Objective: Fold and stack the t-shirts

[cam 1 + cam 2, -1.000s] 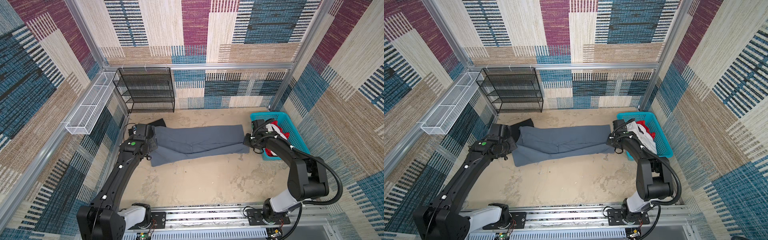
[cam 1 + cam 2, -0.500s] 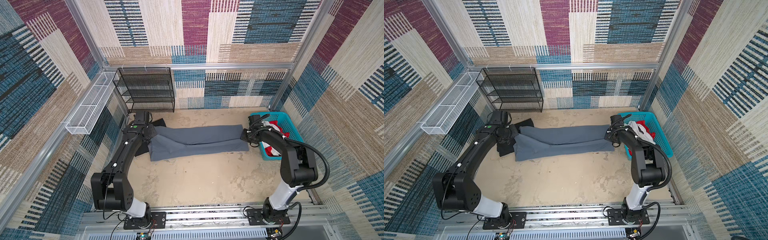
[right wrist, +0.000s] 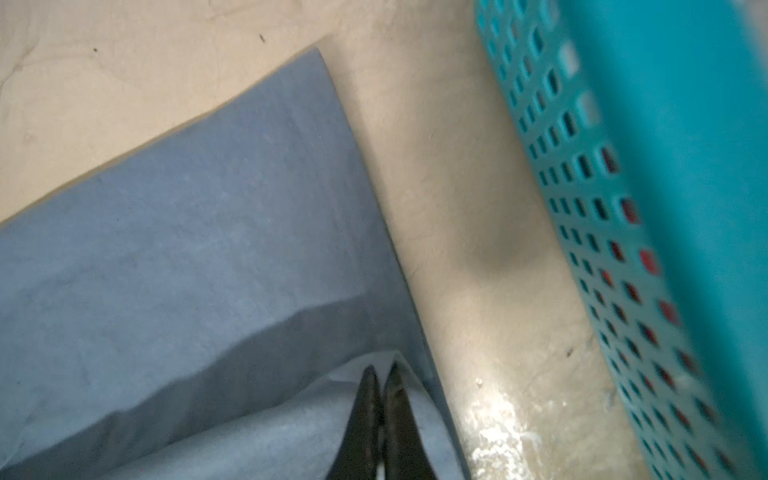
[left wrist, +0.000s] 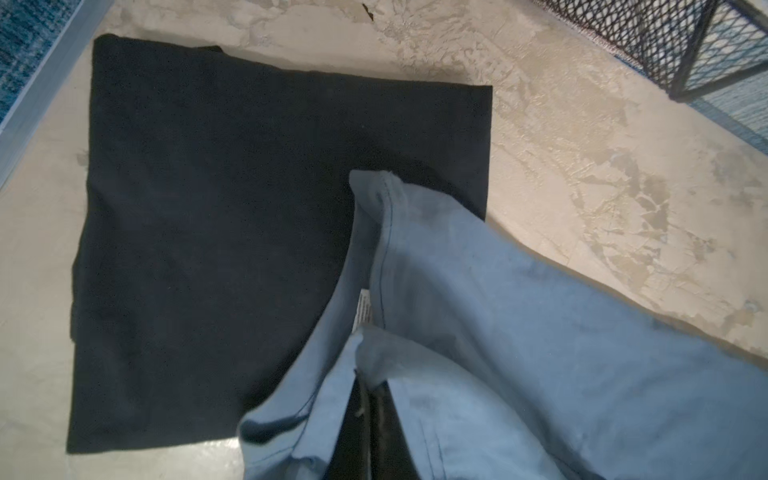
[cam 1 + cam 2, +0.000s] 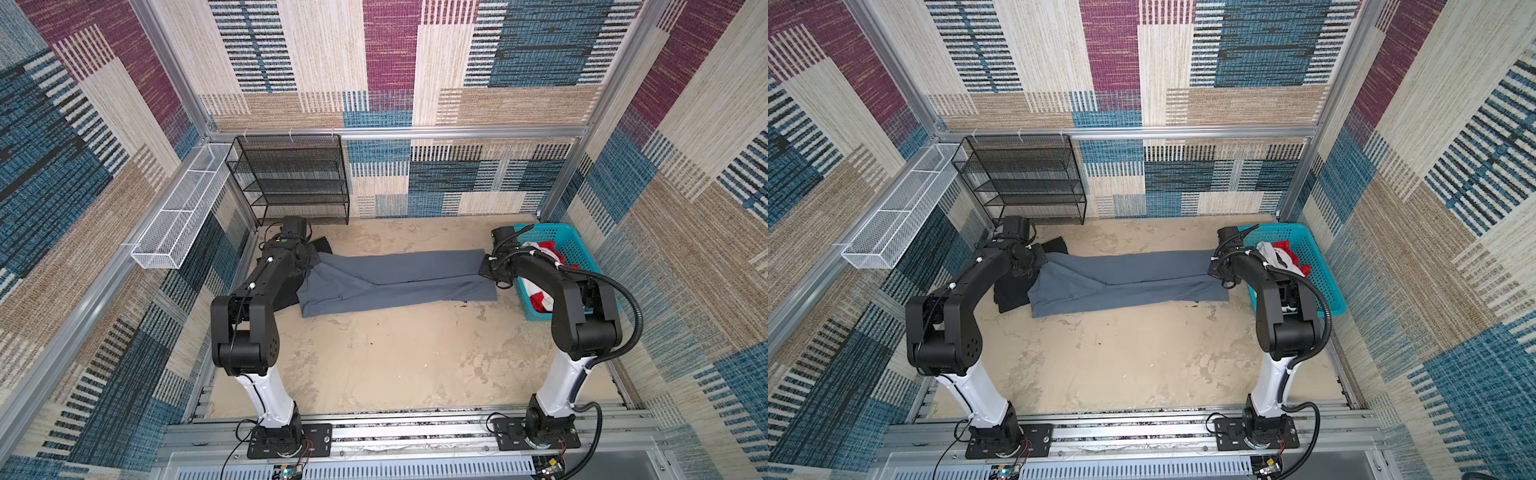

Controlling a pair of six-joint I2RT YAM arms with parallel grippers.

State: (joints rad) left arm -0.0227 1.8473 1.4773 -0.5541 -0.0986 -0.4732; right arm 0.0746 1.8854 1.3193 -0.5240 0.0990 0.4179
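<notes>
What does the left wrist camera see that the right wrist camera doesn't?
Only the left wrist view: the flat black t-shirt and a black wire rack. Only the right wrist view: the turquoise basket, red showing through its holes. Both: the blue-grey t-shirt, pinched by the left gripper in one and the right gripper in the other.

Top views: mounted high over front rail (image 5: pixel 415 432), pitched down toward back wall (image 5: pixel 415 83) — whole cell in frame, far off; pair near-identical, small sideways offset. Left wrist view: close, looking down on black shirt (image 4: pixel 208 208), one end of blue-grey shirt (image 4: pixel 540 332). Right wrist view: very close, low, opposite end of blue-grey shirt beside basket (image 3: pixel 602 208) — all three also in both top views.
</notes>
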